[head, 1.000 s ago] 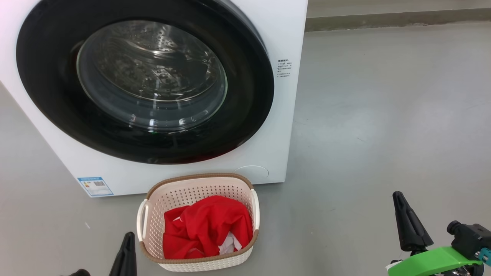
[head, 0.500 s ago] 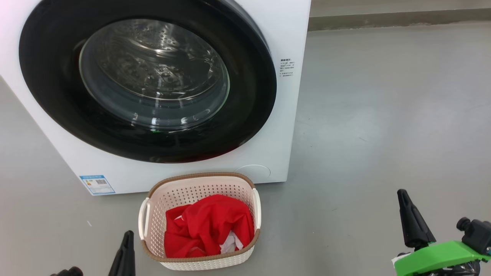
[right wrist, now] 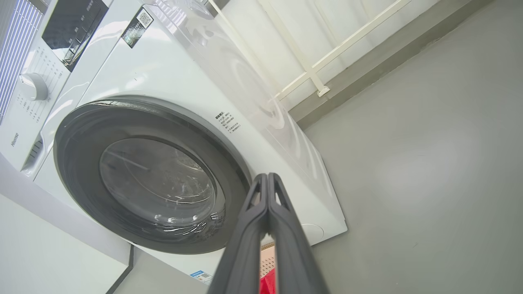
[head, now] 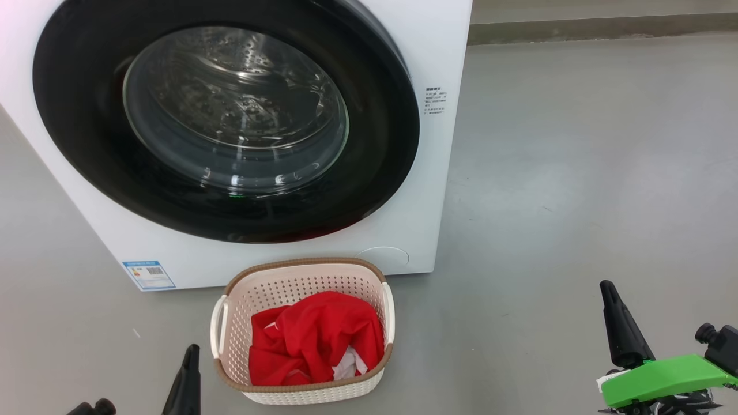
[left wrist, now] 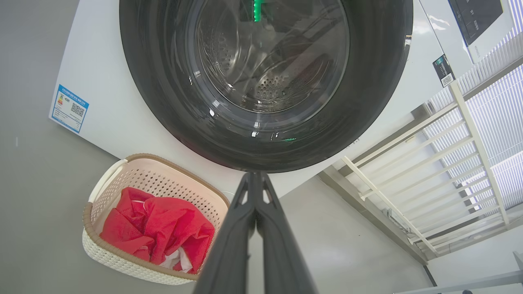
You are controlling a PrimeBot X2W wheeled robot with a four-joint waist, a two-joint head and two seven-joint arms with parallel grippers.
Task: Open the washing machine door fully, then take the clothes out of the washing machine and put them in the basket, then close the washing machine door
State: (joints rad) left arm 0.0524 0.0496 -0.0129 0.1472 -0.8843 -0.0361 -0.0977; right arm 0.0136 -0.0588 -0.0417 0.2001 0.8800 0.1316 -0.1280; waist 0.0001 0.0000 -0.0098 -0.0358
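Head cam has drifted a touch since a second ago: the whole scene slid right, and nothing on the floor (head: 576, 173) moved against anything else. Both grippers sit much where they were.

Left gripper (head: 192, 350): fingers pressed flat together, holding nothing. Right gripper (head: 606, 287): same, tips closed, empty.

Clothes (head: 314, 337) lie in the basket (head: 300, 263), red with a bit of white showing. Basket stands on the floor close against the washing machine (head: 429, 46), just right of the left fingers and well left of the right fingers, touching neither. Washing machine door (head: 230, 115) sits shut against the front, beyond and above both sets of tips.

View differences:
- Head view has both grippers at once, the blue label (head: 148, 275) at the washer's lower left corner, and a green bracket (head: 663, 378) at the base of the right fingers.
- Left wrist view adds the control panel (left wrist: 476, 16) and a white railing (left wrist: 429, 183) right of its fingers. Basket with clothes is low on their left, door straight past the tips.
- Right wrist view adds the dial (right wrist: 33, 86). Door is left of its fingers, and a sliver of red plus basket rim shows through the gap low between them.
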